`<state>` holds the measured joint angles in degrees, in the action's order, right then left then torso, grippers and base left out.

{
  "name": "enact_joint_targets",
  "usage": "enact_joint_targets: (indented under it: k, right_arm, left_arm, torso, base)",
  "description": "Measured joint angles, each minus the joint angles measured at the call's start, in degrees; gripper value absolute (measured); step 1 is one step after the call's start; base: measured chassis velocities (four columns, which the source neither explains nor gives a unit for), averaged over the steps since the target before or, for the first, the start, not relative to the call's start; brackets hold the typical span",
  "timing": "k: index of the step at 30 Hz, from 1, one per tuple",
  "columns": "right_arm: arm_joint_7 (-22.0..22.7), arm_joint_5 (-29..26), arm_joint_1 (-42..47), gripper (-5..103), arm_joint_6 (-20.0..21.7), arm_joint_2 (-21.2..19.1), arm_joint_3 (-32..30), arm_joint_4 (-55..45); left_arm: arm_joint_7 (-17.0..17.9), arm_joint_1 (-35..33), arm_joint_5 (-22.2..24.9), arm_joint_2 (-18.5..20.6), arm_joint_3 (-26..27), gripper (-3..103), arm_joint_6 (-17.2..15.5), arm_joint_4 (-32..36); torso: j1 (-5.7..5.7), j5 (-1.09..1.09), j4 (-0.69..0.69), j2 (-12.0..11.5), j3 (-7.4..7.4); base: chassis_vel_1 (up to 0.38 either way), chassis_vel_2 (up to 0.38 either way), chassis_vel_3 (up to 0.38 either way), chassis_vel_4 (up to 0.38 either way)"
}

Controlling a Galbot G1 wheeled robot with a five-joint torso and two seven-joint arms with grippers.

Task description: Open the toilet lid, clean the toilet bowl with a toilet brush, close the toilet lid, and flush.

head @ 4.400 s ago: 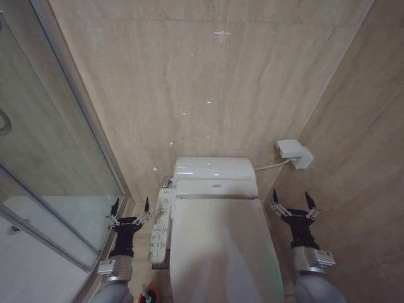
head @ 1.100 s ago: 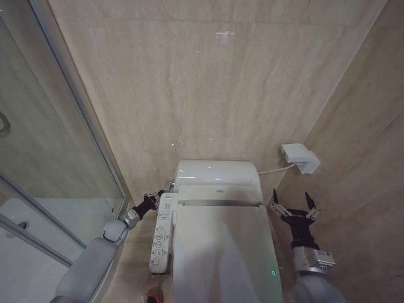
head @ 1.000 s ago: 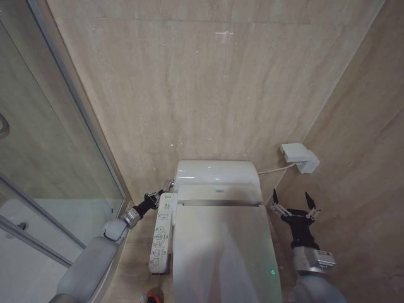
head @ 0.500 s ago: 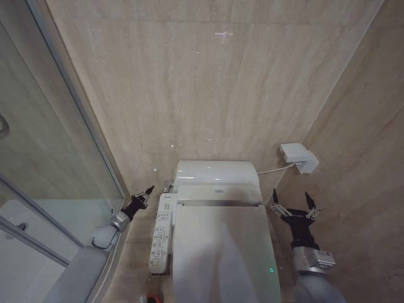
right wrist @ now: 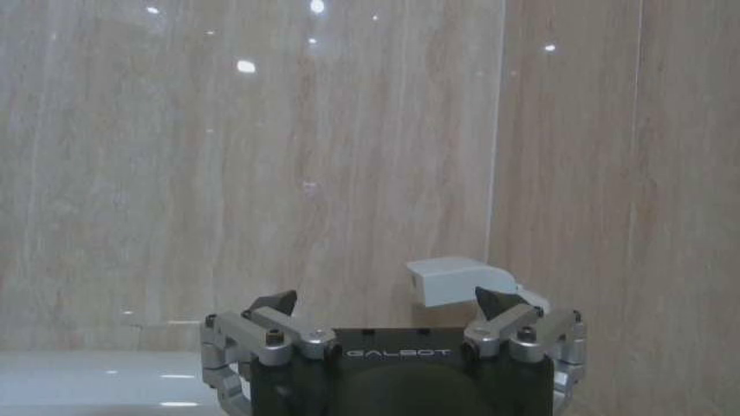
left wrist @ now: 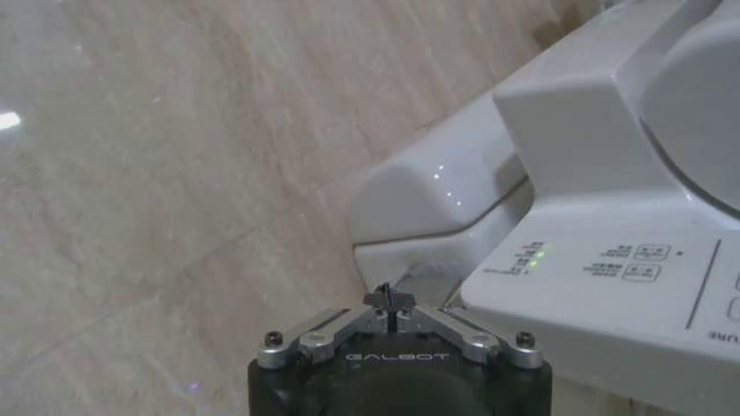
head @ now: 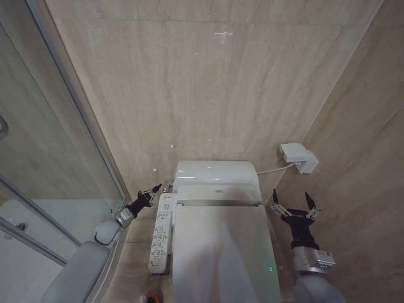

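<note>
The left gripper (head: pixel 153 189) is holding its fingertips pinched together to a single point, gripping nothing, and is hovering just beside the back end of the side button panel (head: pixel 160 233), near the small chrome fitting (head: pixel 167 184) at the toilet's rear corner. Closed to a point like this, it is probably set up as a poking tool for a button or the flush control. The right gripper (head: pixel 295 205) is waiting with fingers spread wide and empty, beside the toilet's right flank, below the white wall box (head: pixel 297 157).

The toilet lid (head: pixel 224 252) is lying shut over the toilet bowl. The red holder (head: pixel 151 297) of the toilet brush is peeking in at the floor by the panel's front end.

Room is tight: the glass shower screen (head: pixel 57 158) is hemming in the left arm, and the tiled side wall (head: pixel 360 189) is crowding the right.
</note>
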<state>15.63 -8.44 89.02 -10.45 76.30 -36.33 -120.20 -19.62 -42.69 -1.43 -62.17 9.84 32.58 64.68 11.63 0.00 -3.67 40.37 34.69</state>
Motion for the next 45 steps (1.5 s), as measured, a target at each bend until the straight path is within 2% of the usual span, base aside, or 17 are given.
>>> enact_joint_targets:
  k: [13, 19, 26, 45]
  right_arm:
    - [0.00, 0.00, -0.01, 100, 0.00, 0.00, 0.00, 0.00]
    - [0.00, 0.00, 0.00, 100, 0.00, 0.00, 0.00, 0.00]
    - [0.00, 0.00, 0.00, 100, 0.00, 0.00, 0.00, 0.00]
    - [0.00, 0.00, 0.00, 100, 0.00, 0.00, 0.00, 0.00]
  left_arm:
    - [-1.73, 1.04, -0.12, -1.11, -2.13, 0, 1.45, -3.50]
    - [-2.03, 3.36, -0.10, -1.90, -3.36, 0, 2.36, -7.26]
    - [-2.00, 6.86, 0.17, -3.35, -5.01, 0, 3.04, -10.94]
    - [-1.89, 6.82, 0.36, -3.82, -4.70, 0, 3.35, -11.37]
  torso:
    - [0.00, 0.01, 0.03, 0.00, -0.01]
    - [-0.01, 0.00, 0.01, 0.00, 0.00]
    - [-0.01, 0.02, 0.05, 0.00, 0.00]
    - [0.00, -0.01, -0.01, 0.00, 0.00]
  base:
    - [0.000, 0.000, 0.000, 0.000]
    - [0.000, 0.000, 0.000, 0.000]
    - [0.000, 0.000, 0.000, 0.000]
    - [0.000, 0.000, 0.000, 0.000]
